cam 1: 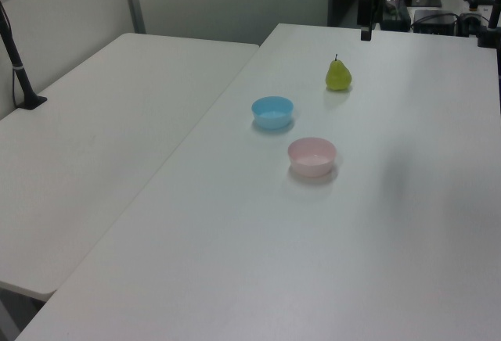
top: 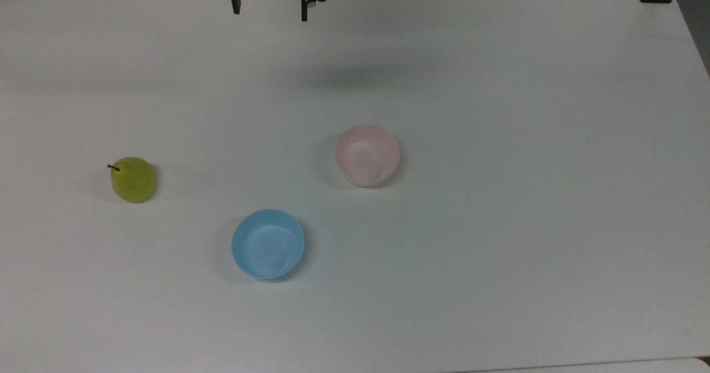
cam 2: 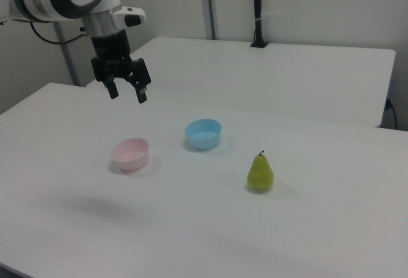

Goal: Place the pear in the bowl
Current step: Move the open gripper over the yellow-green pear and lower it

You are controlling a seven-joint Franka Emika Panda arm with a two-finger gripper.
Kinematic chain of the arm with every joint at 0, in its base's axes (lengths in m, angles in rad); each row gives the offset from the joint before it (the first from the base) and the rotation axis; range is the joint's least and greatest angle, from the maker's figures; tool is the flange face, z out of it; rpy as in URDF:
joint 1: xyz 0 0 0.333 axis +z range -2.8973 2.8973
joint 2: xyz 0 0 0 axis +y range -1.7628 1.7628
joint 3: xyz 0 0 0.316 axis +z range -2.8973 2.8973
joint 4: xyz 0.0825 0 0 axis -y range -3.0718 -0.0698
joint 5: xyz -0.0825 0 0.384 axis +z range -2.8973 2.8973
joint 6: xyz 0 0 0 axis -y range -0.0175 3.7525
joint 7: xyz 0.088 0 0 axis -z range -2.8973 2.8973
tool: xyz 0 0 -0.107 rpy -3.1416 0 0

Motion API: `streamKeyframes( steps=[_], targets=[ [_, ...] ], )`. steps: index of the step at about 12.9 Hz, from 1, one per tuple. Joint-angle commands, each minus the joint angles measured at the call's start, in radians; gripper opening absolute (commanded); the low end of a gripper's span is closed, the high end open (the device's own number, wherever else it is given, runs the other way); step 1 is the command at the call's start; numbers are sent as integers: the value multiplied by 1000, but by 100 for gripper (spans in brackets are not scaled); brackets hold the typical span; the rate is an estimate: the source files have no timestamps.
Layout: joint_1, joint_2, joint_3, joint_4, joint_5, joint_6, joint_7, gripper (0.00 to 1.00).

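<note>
Hanging well above the white desk (top: 499,112), the black hand (cam 2: 127,94) was spread wide with nothing between its fingers; in the top view it sat at the upper edge (top: 269,8), and in the right view it hovered up and to the left of the pink bowl.

The pear (top: 133,179) stood upright on the desk, a small yellow-green fruit with a rounded, fuller base narrowing to a slim neck and a short dark brown stem at the tip. Its skin looked smooth and slightly glossy. In the top view it sat toward the left, well apart from both bowls; in the right view (cam 2: 260,173) it stood to the right of them, and in the left view (cam 1: 338,74) beyond them.

The bowl (top: 367,155), pale pink, round and fairly deep with plain smooth sides, rested near the middle of the desk, holding nothing. A wider, shallower light blue bowl (top: 268,243) sat near it, the two not touching, and it too held nothing. The pear lay closer to the blue bowl than to the pink one.
</note>
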Motion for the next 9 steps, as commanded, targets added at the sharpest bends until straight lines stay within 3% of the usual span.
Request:
streamKeyframes(
  steps=[1, 4, 9],
  targets=[
    [3, -25, -6, -16, 20, -18, -28, 100],
    [2, -20, -8, -16, 18, -14, -41, 100],
    [-98, 11, -6, -14, 23, 52, -325, 100]
  ],
)
